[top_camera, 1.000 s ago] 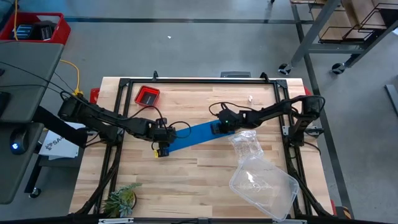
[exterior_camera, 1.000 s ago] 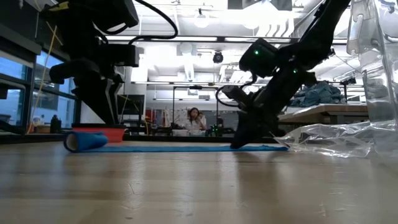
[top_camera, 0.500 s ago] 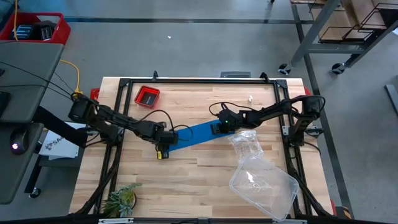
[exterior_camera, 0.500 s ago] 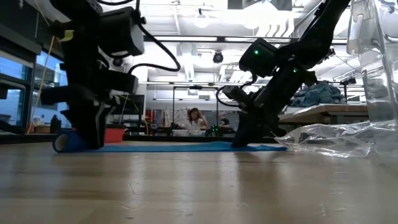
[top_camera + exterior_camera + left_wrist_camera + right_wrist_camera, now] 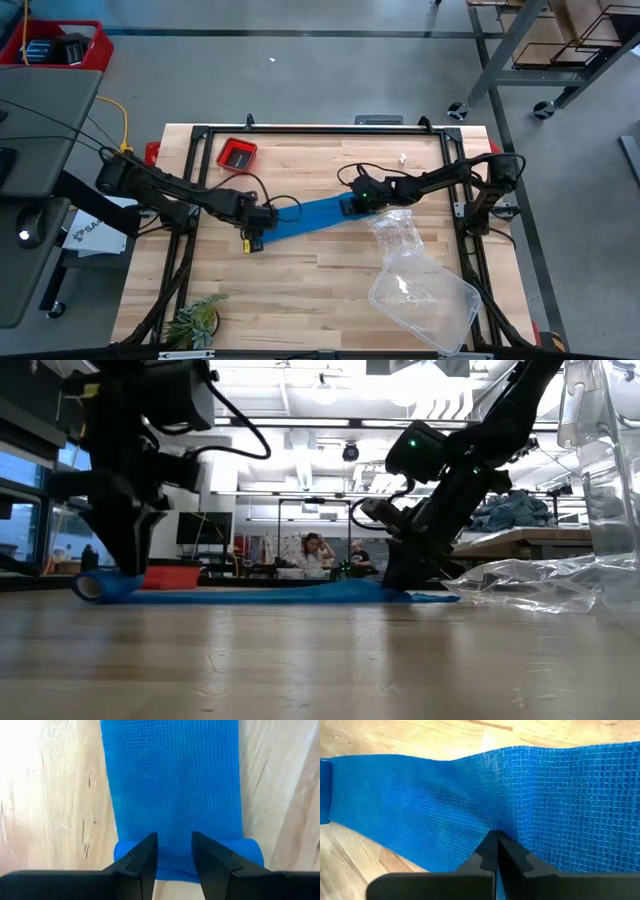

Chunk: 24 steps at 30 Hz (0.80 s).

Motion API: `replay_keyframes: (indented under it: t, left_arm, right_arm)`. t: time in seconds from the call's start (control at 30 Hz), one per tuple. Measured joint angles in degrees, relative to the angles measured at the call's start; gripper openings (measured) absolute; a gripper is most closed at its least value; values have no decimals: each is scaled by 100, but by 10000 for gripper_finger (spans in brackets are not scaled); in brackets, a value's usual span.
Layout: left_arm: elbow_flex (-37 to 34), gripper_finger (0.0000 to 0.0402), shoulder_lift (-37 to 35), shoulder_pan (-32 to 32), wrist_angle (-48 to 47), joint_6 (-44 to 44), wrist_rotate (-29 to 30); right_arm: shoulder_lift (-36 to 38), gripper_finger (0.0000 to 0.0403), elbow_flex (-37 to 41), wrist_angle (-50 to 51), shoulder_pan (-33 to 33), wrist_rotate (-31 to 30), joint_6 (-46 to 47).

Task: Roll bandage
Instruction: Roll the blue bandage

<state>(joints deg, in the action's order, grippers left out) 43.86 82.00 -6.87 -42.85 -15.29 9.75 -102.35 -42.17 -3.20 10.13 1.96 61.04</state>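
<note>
The bandage (image 5: 310, 217) lies mid-table as a long blue band, its left end curled into a small roll (image 5: 98, 586). From above that roll is barely visible; the low view shows it clearly. Left gripper (image 5: 174, 855) sits over the roll w/ fingers slightly apart, holding nothing. Right gripper (image 5: 496, 851) presses the flat far end, fingers closed together, next to a clear plastic bag (image 5: 396, 228).

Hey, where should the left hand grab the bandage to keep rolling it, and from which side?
Grip the small roll at the bandage's left end, coming from above with one finger on each side. It is the only raised, rounded part; the rest lies flat, pinned at its other end by the right hand.
</note>
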Motion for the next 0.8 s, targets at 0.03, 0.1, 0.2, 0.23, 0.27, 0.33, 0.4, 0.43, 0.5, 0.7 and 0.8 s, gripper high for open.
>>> replay_keyframes:
  t: [0.03,0.1,0.2,0.23,0.27,0.33,0.4,0.43,0.5,0.7,0.8]
  left_arm:
    - [0,114,-20,0,-3,48,2]
    - [0,114,-29,-2,-31,124,33]
    - [0,114,-26,-2,-98,281,118]
    - [0,114,-26,-2,-130,297,125]
    - [0,114,-26,-2,-171,295,128]
    - [0,114,-26,-2,-302,295,98]
    - [0,114,-26,-4,-485,288,-23]
    - [0,114,-26,-14,-563,248,-85]
    - [1,114,-33,-40,-742,195,-164]
    - [2,114,-167,-160,-967,188,-215]
    - [2,114,-303,-181,-1029,186,-215]
  right_arm:
    - [0,0,0,0,0,0,10]
    - [0,0,2,-2,0,2,40]
    - [-2,0,4,-2,0,2,44]
    - [-2,0,4,-2,0,4,43]
    - [-2,0,4,-2,0,4,44]
    - [-2,0,4,-2,0,4,44]
    - [-2,0,4,-2,0,5,44]
    - [-2,0,5,-2,0,7,44]
    - [-3,0,7,-1,0,8,44]
    - [96,0,20,86,0,9,26]
    - [189,0,20,209,2,2,-2]
